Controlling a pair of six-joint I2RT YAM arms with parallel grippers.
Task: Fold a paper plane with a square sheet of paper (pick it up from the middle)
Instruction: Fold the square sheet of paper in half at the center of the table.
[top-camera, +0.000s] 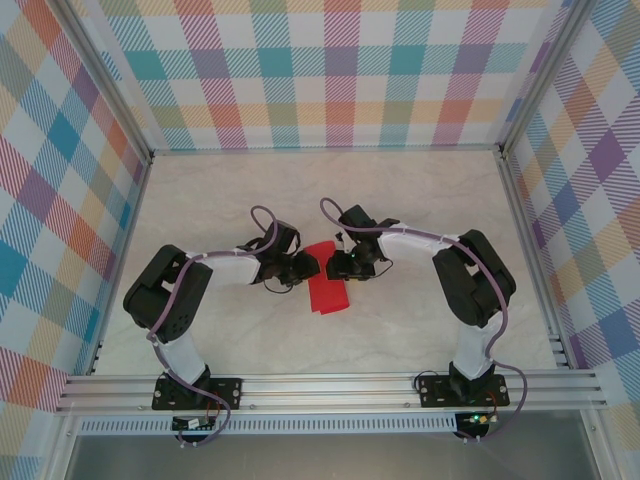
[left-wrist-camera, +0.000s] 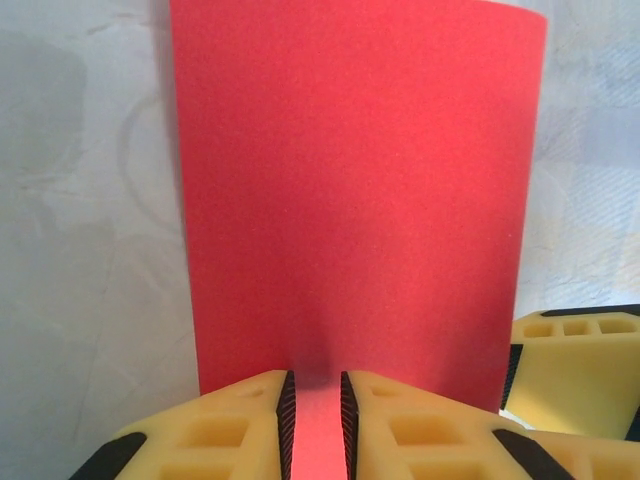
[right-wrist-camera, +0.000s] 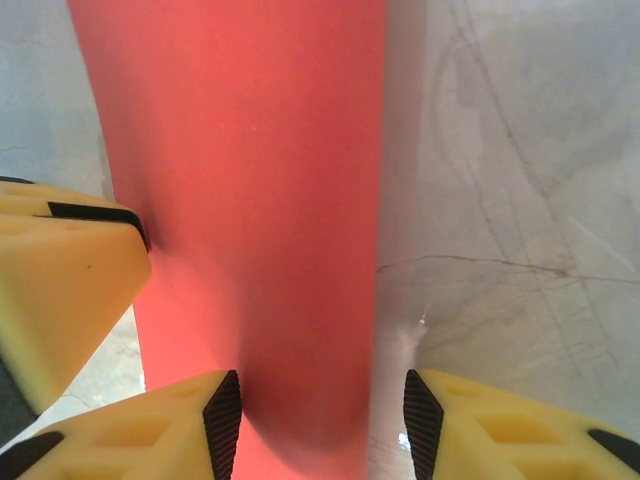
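Note:
The square sheet of paper (top-camera: 328, 292) is bright red and lies on the pale table between the two grippers. It has the form of a long rectangle rather than a paper plane. My left gripper (top-camera: 303, 268) comes at its left side. In the left wrist view the left gripper (left-wrist-camera: 317, 378) has its jaws a narrow gap apart over the paper (left-wrist-camera: 350, 200), tips at its surface. My right gripper (top-camera: 335, 266) is at the paper's upper right. In the right wrist view it (right-wrist-camera: 322, 385) stands open astride the paper's (right-wrist-camera: 250, 150) rounded, raised long edge.
The marbled table top (top-camera: 420, 200) has free room all round the paper. Checked walls (top-camera: 330, 70) close the back and both sides. An aluminium rail (top-camera: 330, 388) with both arm bases runs along the near edge.

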